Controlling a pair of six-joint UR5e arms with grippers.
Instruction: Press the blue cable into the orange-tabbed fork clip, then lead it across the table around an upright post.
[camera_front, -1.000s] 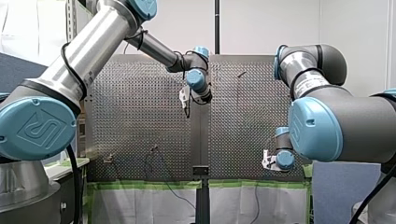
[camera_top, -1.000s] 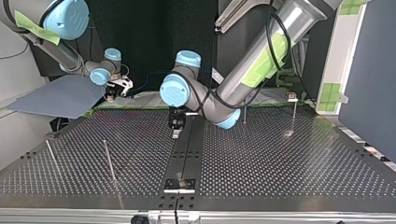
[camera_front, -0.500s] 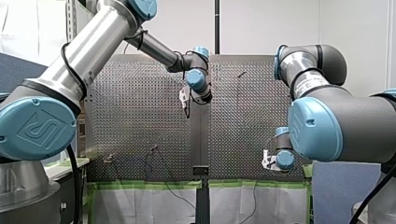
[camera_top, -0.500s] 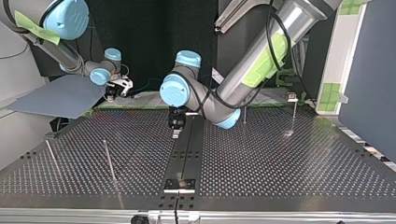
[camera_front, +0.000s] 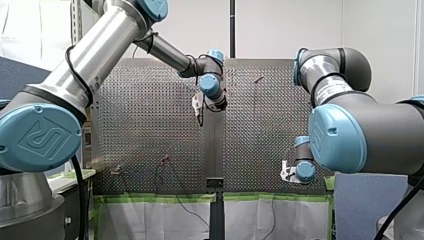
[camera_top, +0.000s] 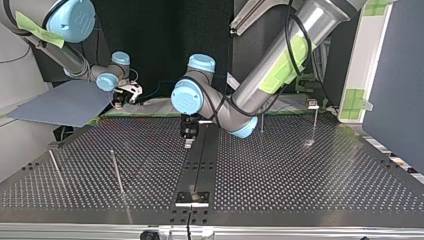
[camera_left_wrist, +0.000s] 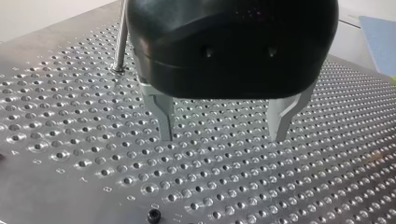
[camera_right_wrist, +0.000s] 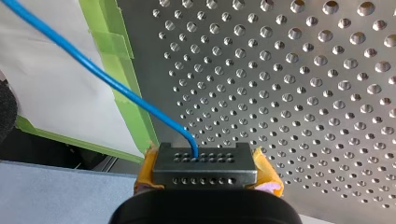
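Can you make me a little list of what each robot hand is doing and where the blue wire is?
left gripper: open, nothing between its metal fingers, hanging over the table
right gripper: yellow pads, shut on the blue cable
blue cable: leads from the right gripper out past the green tape on the table's edge
post: upright, beyond the left gripper, not touching it
cable in clip: cannot tell

Front and top views from opposite ends of the perforated table (camera_top: 300, 170); wrist views close above it
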